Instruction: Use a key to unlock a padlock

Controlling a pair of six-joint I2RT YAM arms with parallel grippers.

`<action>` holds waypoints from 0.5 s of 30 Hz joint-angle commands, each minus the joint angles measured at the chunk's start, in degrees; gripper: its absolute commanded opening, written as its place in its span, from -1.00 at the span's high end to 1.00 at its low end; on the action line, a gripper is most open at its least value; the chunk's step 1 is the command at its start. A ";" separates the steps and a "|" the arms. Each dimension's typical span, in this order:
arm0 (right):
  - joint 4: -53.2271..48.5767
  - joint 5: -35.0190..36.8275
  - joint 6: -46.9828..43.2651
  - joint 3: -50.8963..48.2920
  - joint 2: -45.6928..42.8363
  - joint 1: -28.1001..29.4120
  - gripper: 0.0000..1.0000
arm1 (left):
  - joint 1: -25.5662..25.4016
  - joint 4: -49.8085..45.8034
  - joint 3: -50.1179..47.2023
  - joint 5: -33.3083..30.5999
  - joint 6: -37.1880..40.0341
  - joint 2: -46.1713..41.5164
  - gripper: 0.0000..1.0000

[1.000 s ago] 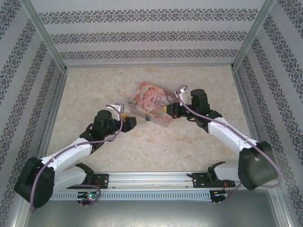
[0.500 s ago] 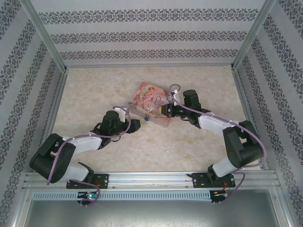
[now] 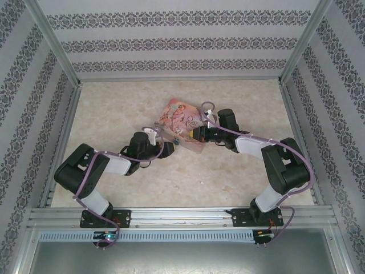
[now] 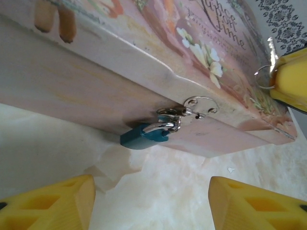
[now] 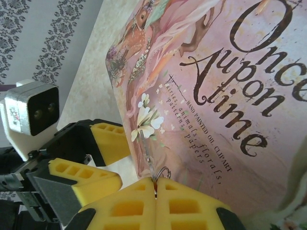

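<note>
Your left arm: folded low over the desk, forearm reaching right. Left tool: wide apart, nothing held. Your right arm: folded low, reaching left. Right tool: pinched on the key, over the tin lid. Padlock: teal, hanging from the hasp on the tin's side wall, just ahead of the left tool's gap, apart from both fingers.

a tiny teal-blue padlock hung tilted by its silver shackle from the clasp on the pink tin's front wall. a thin silver key was pinched in the right gripper, over the lid.
</note>
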 commanded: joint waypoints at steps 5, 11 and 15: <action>-1.49 0.39 -0.40 -0.60 1.57 0.45 1.00 | 0.50 4.61 3.49 2.53 -0.27 3.90 -0.23; -2.04 0.58 -0.68 -0.78 1.13 0.37 1.00 | 0.50 6.42 4.66 1.52 -0.01 6.53 -0.22; -2.21 0.49 -0.76 -0.87 0.91 0.38 1.00 | 0.53 8.79 5.08 1.04 -0.25 8.27 -0.23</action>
